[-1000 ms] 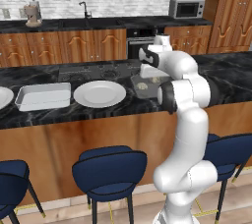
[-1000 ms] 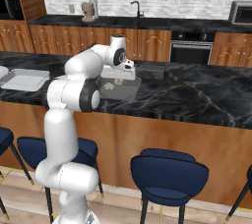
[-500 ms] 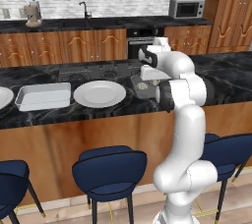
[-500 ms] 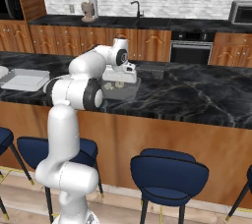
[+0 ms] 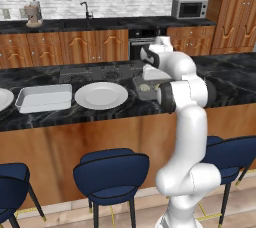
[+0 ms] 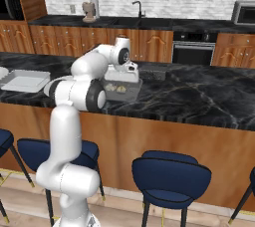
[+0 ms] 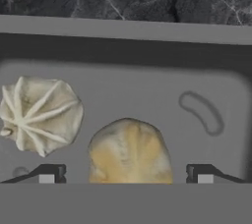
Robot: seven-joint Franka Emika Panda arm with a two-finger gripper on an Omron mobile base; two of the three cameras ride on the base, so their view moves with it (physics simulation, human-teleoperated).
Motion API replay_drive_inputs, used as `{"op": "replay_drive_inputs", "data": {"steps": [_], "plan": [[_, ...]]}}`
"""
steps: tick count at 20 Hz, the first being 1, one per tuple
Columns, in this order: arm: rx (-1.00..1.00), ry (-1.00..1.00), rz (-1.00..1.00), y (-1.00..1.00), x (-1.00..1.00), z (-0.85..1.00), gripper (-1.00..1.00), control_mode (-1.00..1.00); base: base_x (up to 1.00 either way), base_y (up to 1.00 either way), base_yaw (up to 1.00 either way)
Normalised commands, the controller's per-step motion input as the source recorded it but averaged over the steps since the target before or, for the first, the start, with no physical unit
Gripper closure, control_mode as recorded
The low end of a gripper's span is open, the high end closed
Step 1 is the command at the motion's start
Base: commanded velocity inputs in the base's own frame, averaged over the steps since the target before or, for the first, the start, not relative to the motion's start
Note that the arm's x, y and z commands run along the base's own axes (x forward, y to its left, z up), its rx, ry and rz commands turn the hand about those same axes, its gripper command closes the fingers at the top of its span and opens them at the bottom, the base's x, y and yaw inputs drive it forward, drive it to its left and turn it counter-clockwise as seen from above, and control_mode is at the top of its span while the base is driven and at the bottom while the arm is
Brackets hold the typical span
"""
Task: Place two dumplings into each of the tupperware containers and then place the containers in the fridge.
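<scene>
The smoky grey tupperware container [image 5: 148, 88] [image 6: 123, 90] stands on the black counter, and my gripper [image 5: 152, 73] [image 6: 125, 75] hovers just above it, pointing down. In the hand view its grey floor [image 7: 206, 85] holds two dumplings: a pale pleated one [image 7: 42, 115] at left and a tan one [image 7: 130, 149] at the bottom middle. My gripper [image 7: 127, 175] is open, its fingertips [image 7: 49, 174] standing clear on either side of the tan dumpling. The whitish tupperware container [image 5: 44, 97] [image 6: 25, 80] sits further left on the counter. The fridge is out of view.
A round white plate [image 5: 101, 94] lies between the two containers, and another plate's rim [image 5: 2, 99] shows at the far left. Blue stools [image 5: 111, 169] stand below the counter's front edge. A black oven [image 6: 193, 52] and a microwave [image 5: 190, 8] line the back wall.
The hand has sunk a little toward the grey container. The containers and the plate have stayed where they were.
</scene>
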Motion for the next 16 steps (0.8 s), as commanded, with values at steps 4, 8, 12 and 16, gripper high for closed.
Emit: {"op": "replay_drive_inputs", "data": {"steps": [4, 8, 12, 16], "plan": [[0.0, -0.05, 0.0, -0.17, 0.05, 0.28, -1.0, -1.0, 0.0, 0.0, 0.0], [0.0, 0.0, -0.02, -0.58, 0.0, 0.31, -1.0, -1.0, 0.0, 0.0, 0.0], [0.0, 0.0, 0.0, -0.68, -0.04, 0.08, -1.0, -1.0, 0.0, 0.0, 0.0], [-0.01, 0.0, -0.02, -0.36, -0.12, -0.17, -1.0, -1.0, 0.0, 0.0, 0.0]]}}
